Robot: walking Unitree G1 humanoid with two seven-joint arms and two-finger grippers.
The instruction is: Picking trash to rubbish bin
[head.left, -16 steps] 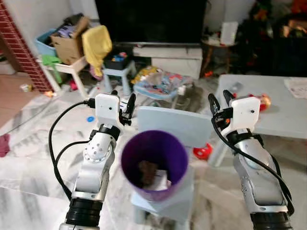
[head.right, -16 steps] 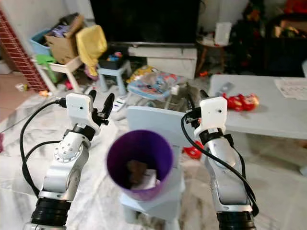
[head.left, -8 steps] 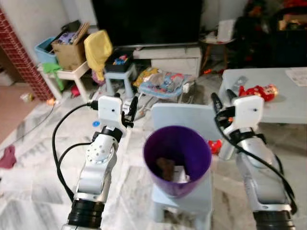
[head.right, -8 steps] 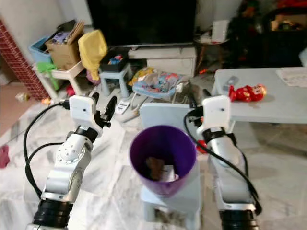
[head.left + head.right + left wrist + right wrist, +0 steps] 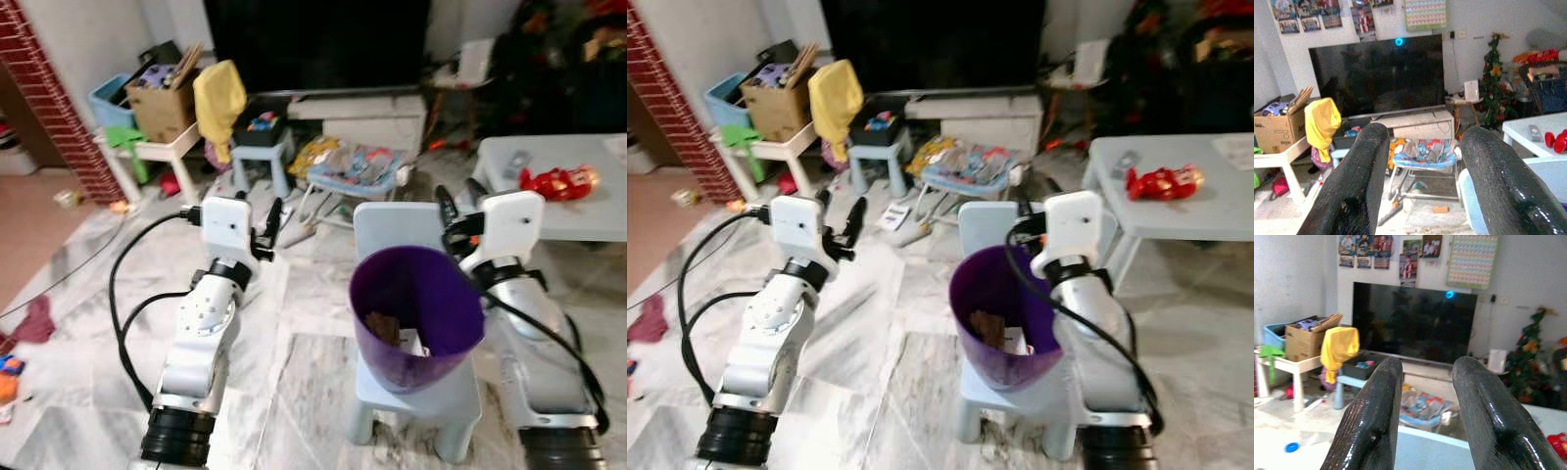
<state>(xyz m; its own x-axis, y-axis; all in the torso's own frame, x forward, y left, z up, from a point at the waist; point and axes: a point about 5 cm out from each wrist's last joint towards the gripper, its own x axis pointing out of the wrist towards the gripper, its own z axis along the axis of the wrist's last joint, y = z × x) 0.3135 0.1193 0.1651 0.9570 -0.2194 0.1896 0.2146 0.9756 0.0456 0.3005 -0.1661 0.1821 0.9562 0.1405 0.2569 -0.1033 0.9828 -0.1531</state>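
Note:
A purple rubbish bin (image 5: pixel 416 311) stands tilted on a small pale-blue chair (image 5: pixel 421 392), between my arms. Brown and white scraps of trash (image 5: pixel 384 327) lie inside it. My left gripper (image 5: pixel 266 217) is raised to the bin's left, open, nothing between its fingers (image 5: pixel 1359 191). My right gripper (image 5: pixel 457 200) is up behind the bin's right rim, open and empty, its fingers (image 5: pixel 1374 421) apart in the right wrist view.
A grey low table (image 5: pixel 549 186) with a red toy (image 5: pixel 552 180) sits at the right. A TV (image 5: pixel 318 44) on a white stand is ahead. Cluttered boxes, a yellow cloth (image 5: pixel 220 98), a small stool (image 5: pixel 260 157) and a baby bouncer (image 5: pixel 358 166) crowd the floor beyond. Small scraps (image 5: pixel 69 198) lie far left.
The camera has swung left, so the bin and chair now sit further right in view and more floor shows at left. Both grippers stay raised and open.

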